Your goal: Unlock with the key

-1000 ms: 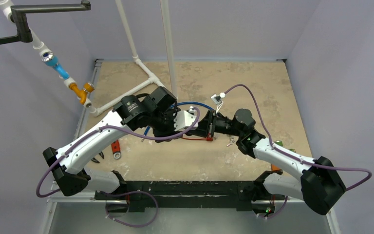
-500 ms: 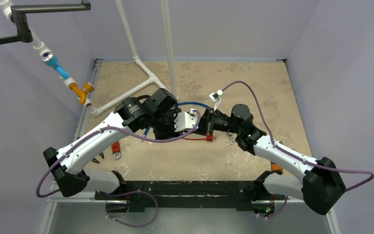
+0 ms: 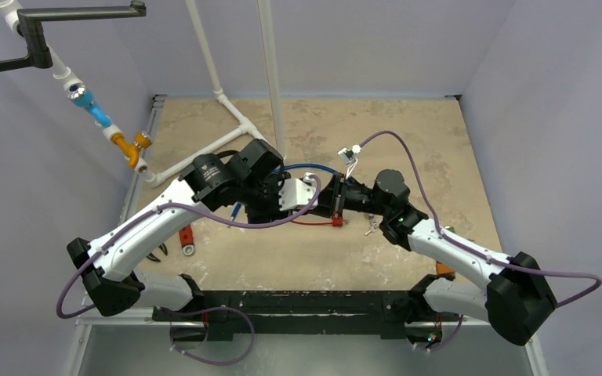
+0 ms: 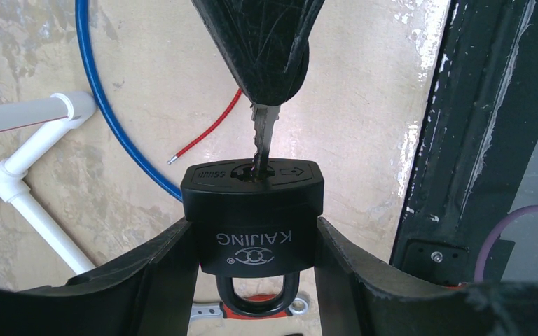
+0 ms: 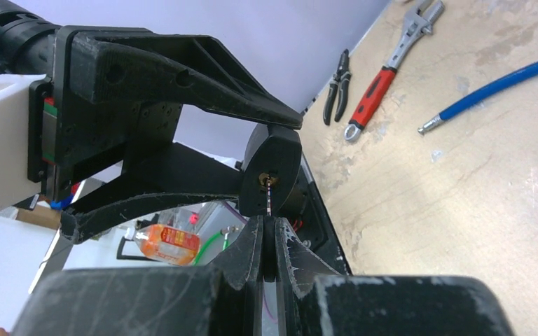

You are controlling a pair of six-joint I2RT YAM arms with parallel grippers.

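My left gripper (image 4: pixel 252 234) is shut on a black padlock (image 4: pixel 256 210) marked KAIJING, one finger on each flank, with the keyhole face pointing away from the wrist. Its shackle (image 4: pixel 256 302) sits closed in the body. A silver key (image 4: pixel 262 136) stands with its tip in the keyhole, and its head is pinched in my right gripper (image 4: pixel 270 91). In the right wrist view the key's blade (image 5: pixel 269 199) runs from the shut right gripper (image 5: pixel 269 227) into the padlock (image 5: pixel 272 164). From above, the left gripper (image 3: pixel 306 193) and right gripper (image 3: pixel 331 200) meet mid-table.
A white pipe frame (image 3: pixel 227 117) stands at the back left. A blue hose (image 4: pixel 105 119) and a red cable (image 4: pixel 214 126) lie under the grippers. A red-handled wrench (image 5: pixel 382 80) and pliers (image 5: pixel 336 87) lie at the left. A black rail (image 3: pixel 298 301) runs along the near edge.
The right wrist has shifted slightly toward the left gripper and its cable connector has risen a little. The left arm holds almost still.
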